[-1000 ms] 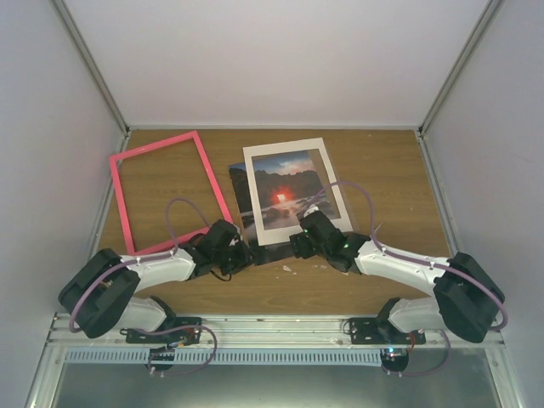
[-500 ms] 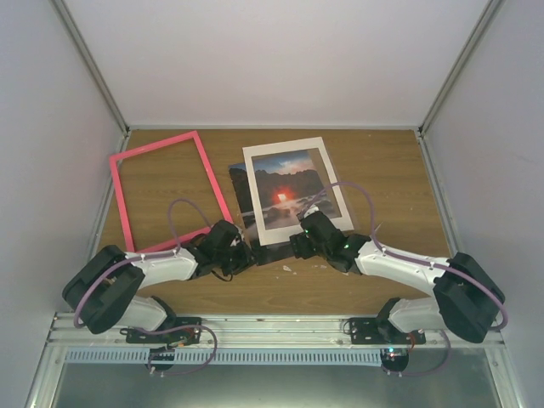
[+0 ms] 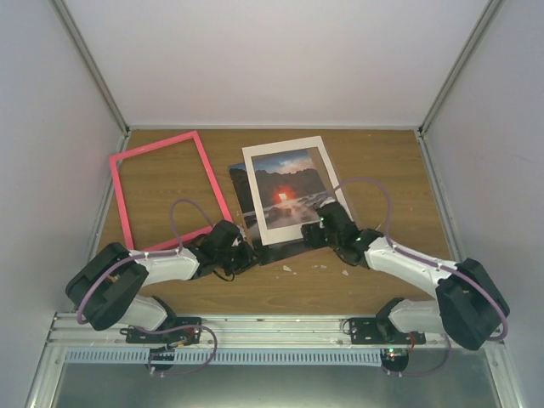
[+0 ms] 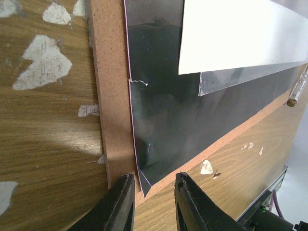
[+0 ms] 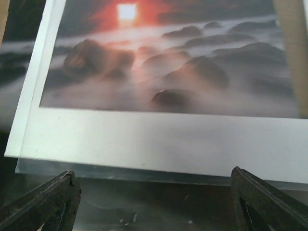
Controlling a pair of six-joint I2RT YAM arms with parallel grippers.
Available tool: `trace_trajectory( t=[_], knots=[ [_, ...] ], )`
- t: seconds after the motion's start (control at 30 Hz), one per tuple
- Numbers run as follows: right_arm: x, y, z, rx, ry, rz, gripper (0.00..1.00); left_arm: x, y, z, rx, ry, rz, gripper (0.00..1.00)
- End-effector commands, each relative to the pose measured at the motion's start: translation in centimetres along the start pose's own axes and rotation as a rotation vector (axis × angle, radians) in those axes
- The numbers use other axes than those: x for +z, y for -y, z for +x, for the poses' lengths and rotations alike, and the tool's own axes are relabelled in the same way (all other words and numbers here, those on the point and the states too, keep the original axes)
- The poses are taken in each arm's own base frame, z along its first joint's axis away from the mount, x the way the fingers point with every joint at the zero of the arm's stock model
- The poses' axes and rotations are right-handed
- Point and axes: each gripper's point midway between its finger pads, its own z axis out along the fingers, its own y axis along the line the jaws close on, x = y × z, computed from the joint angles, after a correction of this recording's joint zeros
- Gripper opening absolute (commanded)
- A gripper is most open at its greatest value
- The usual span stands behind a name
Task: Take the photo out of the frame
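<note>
The photo (image 3: 283,189) is lying near the middle of the wooden table (image 3: 382,170), out of the frame (image 3: 154,145) and just to its right. We are seeing its red-orange sun and dark rocks through the window of the white mat (image 5: 159,144), which is resting on top of it, shifted a little so that a dark strip of the print is sticking out on the mat's left side. The pink-red frame is lying flat on the left part of the table, with the wood showing through its opening.

In the left wrist view we are looking at a stack. The brown backing board (image 4: 113,96) is sitting on the table, the glossy print is lying on it, and a clear sheet (image 4: 231,79) is peeking out from under the mat.

The left gripper (image 4: 153,179) is sitting low at the near left corner of this stack. Its jaws are narrowed and are flanking the corner of the board and the print, but we cannot tell whether they are clamping it.

The right gripper (image 5: 153,171) is hanging at the mat's near edge with its jaws spread wide and grasping nothing.
</note>
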Motion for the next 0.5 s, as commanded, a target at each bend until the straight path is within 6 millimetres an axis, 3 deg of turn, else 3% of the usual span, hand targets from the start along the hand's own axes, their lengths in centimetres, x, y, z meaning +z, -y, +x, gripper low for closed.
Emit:
trace_trajectory(
  t=[0.0, 0.1, 0.27, 0.47],
  knots=[
    [-0.1, 2.6, -0.8, 0.123, 0.013, -0.036, 0.86, 0.3, -1.5, 0.5, -0.001, 0.001, -0.040, 0.27],
    [0.3, 5.1, 0.0, 0.216, -0.015, -0.012, 0.87, 0.3, -1.8, 0.6, 0.006, -0.002, -0.050, 0.27],
    [0.0, 7.8, 1.2, 0.346, -0.026, -0.047, 0.88, 0.2, -2.1, 0.4, 0.020, 0.004, -0.063, 0.27],
    [-0.5, 9.4, 2.0, 0.450, -0.020, -0.094, 0.89, 0.1, -2.6, 0.4, 0.035, 0.008, -0.085, 0.27]
  ],
)
